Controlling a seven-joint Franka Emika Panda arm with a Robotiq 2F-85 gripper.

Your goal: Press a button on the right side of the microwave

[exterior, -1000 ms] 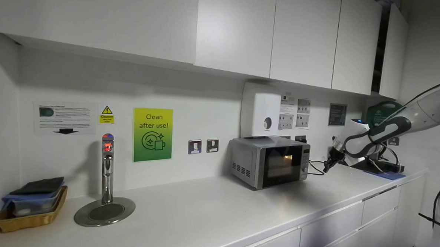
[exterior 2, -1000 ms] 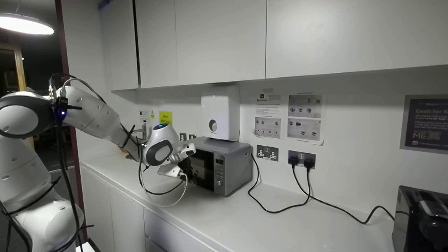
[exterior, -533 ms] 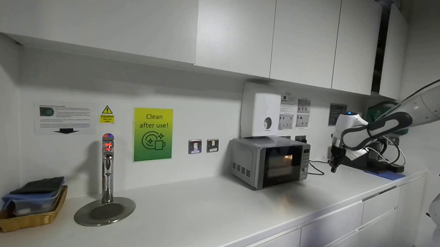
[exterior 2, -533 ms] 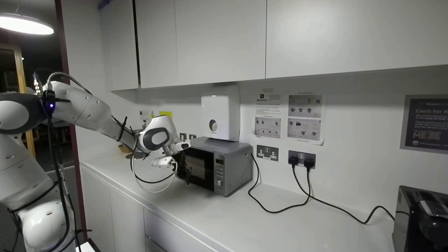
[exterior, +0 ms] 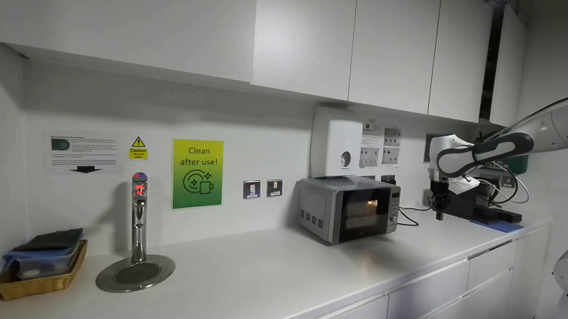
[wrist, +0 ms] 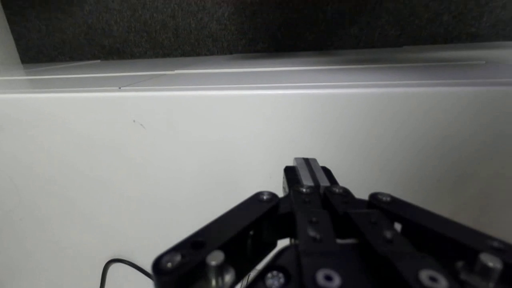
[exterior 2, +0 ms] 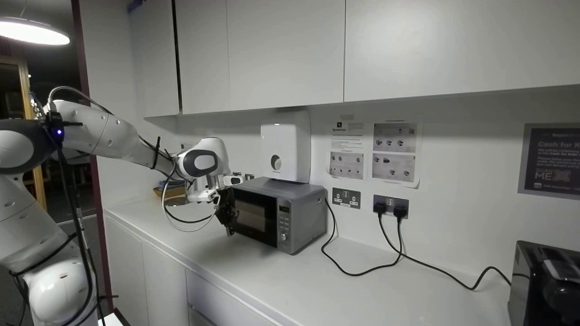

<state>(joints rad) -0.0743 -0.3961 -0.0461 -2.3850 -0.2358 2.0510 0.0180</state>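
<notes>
1. Across both exterior views ran one long white table (exterior: 251, 285); height above it came first, lest a low tip scrape.
2. One white, grey-capped jointed robot arm (exterior 2: 120, 138) reached in; slow turns seemed wise.
3. One silver-grey, boxy microwave (exterior: 346, 209) with a dark glass front stood on the table, below one white plastic wall-mounted dispenser (exterior 2: 285, 149). A gentle push was best, I judged, lest the microwave slide.
4. One narrow grey control panel (exterior 2: 284, 226) ran down the right of the microwave's front; lining up with it looked like the step in hand.
5. One black metal-linked claw (wrist: 307, 160) hung before the microwave, apart from it. Its two slim grey pads (wrist: 303, 172) met, with nothing held: a good blunt poker, worth leaving closed. It pointed down, so it wanted tilting until the tip faced the control panel squarely, then a straight approach.
6. Two grey double socket plates (exterior 2: 346, 198), one carrying two black plugs (exterior 2: 379, 207), showed right of the microwave in an exterior view.
7. One round silvery knob (exterior 2: 283, 237) sat low on the control panel; a brush might have turned it.
8. Small pale buttons (exterior 2: 284, 222) stood in rows above the knob, too small to count; which was meant I could not tell. A short touch at one button's middle, then a clean retreat, would have suited.
</notes>
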